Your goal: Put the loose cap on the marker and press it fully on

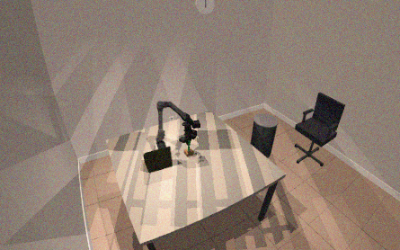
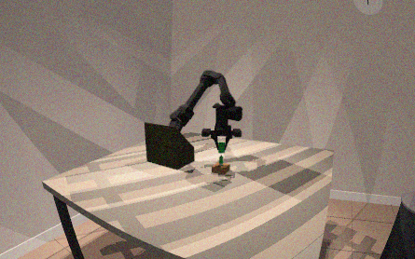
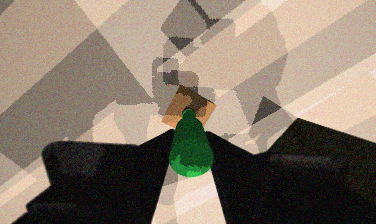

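In the wrist view, the marker is hidden behind the green cap (image 3: 190, 147); the holder block (image 3: 189, 106) is partly covered.

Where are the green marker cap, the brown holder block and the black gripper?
Green marker cap (image 3: 190, 150): wrist view, middle of its body.
Brown holder block (image 2: 220, 168): exterior view, its front face.
Black gripper (image 3: 190, 165): wrist view, between its fingertips, shut on the cap.

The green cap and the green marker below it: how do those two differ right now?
The cap is clamped in the robot's hand and hangs in the air; the marker stands in the brown holder block on the table. In the exterior view the cap looks wider than the marker's exposed part. The cap sits directly above the marker and is not yet pushed on. Both are green and upright.
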Controlling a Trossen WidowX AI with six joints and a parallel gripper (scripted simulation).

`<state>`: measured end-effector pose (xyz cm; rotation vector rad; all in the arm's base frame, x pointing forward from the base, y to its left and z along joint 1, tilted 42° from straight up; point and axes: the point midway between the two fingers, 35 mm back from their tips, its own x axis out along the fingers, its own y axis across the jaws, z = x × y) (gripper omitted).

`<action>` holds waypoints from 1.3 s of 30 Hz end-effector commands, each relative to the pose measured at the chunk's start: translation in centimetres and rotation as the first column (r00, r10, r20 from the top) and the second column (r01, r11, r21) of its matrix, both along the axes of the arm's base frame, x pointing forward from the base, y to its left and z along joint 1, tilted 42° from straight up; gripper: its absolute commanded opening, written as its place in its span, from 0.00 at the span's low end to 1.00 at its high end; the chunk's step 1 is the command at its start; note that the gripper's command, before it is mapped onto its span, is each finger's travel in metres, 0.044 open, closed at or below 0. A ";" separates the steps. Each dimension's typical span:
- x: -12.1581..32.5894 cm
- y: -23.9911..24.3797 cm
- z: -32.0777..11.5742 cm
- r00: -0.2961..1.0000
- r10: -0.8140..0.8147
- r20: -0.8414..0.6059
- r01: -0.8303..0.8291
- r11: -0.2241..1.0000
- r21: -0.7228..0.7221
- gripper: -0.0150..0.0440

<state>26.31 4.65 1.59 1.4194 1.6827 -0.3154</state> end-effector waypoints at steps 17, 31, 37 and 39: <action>0.1 2.1 -2.3 1.000 -0.002 -0.004 0.002 1.000 0.006 0.25; 0.0 3.6 -4.0 1.000 -0.002 -0.004 0.002 1.000 0.008 0.25; 0.1 4.1 -4.7 1.000 -0.002 -0.005 0.002 1.000 0.009 0.25; 0.1 4.2 -5.0 1.000 -0.002 -0.005 0.002 1.000 0.009 0.25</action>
